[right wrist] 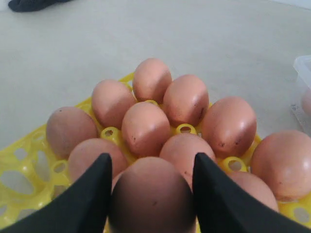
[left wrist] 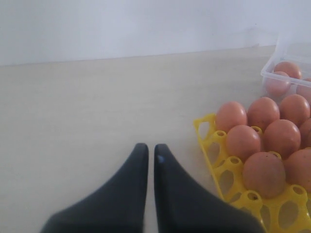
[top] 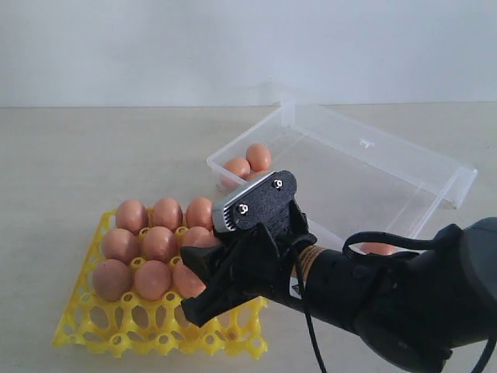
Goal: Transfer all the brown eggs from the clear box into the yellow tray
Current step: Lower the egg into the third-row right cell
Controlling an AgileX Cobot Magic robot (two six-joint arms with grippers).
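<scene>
One brown egg (right wrist: 151, 199) is pinched between the two black fingers (right wrist: 92, 194) of the right gripper (right wrist: 151, 160), which hangs low over the yellow tray (top: 78, 332). In the exterior view the tray lies at about seven o'clock on the table (top: 78, 155). The right arm (top: 404, 303) reaches in from five o'clock to the tray's near-right part. About ten other brown eggs (top: 158, 242) sit in the tray's cups, packed toward its eleven o'clock corner; the gripper hides some cups, so that count may be one off. The clear box (top: 349, 179) lies at two o'clock, apart from the gripper. At least three eggs (top: 248, 161) rest together in its ten o'clock corner. Part of another shows at its five o'clock side, just behind the arm. The left gripper (left wrist: 149, 148) has its fingers drawn almost together with nothing between them, above bare table just beside the tray.
</scene>
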